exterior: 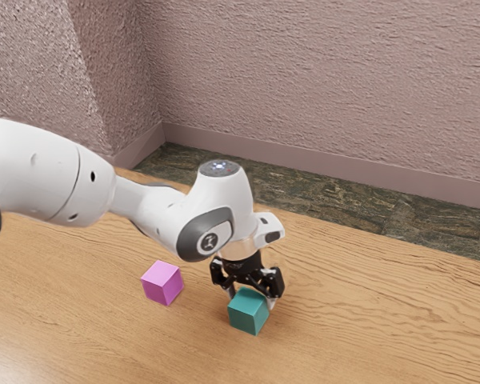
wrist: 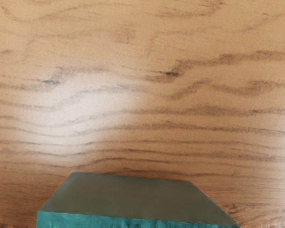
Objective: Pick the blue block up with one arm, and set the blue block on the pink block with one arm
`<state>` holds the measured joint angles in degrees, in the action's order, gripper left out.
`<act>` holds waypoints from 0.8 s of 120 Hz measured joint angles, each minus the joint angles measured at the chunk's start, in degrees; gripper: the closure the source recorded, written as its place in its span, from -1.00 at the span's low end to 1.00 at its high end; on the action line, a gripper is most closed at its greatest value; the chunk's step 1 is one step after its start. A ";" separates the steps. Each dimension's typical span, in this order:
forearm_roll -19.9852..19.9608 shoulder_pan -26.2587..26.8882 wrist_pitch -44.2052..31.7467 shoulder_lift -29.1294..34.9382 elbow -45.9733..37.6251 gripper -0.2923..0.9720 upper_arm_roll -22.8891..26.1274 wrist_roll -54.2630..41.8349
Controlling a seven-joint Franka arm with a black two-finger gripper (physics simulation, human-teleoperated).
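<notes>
I am holding the gripper [exterior: 247, 290] low, its fingers [exterior: 272, 286] spread apart, one to each side of the blue block [exterior: 249, 311]. As far as I can judge, they are not clamping it. The block is sitting on the table [exterior: 368, 304] directly beneath the fingers, lined up for a grasp. The pink block [exterior: 162, 282] is standing near the fingers, apart from the blue one, its top free for stacking. Count: one blue block, one pink block, one gripper.

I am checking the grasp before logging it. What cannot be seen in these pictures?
Exterior view: the gripper covers part of the top of the teal block.
Wrist view: the lower edge cuts off most of the teal block.
Exterior view: the left edge cuts off the base of the arm.
</notes>
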<state>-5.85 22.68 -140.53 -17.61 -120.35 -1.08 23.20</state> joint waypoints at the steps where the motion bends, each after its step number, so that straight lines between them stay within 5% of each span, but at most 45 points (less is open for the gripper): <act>1: 0.01 0.00 -0.04 0.04 -0.09 -0.49 0.02 0.03; 96: 3.07 -0.24 -0.42 -1.27 -0.87 -0.43 0.11 -11.08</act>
<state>-2.78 22.44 -140.95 -18.88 -121.22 -0.97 12.13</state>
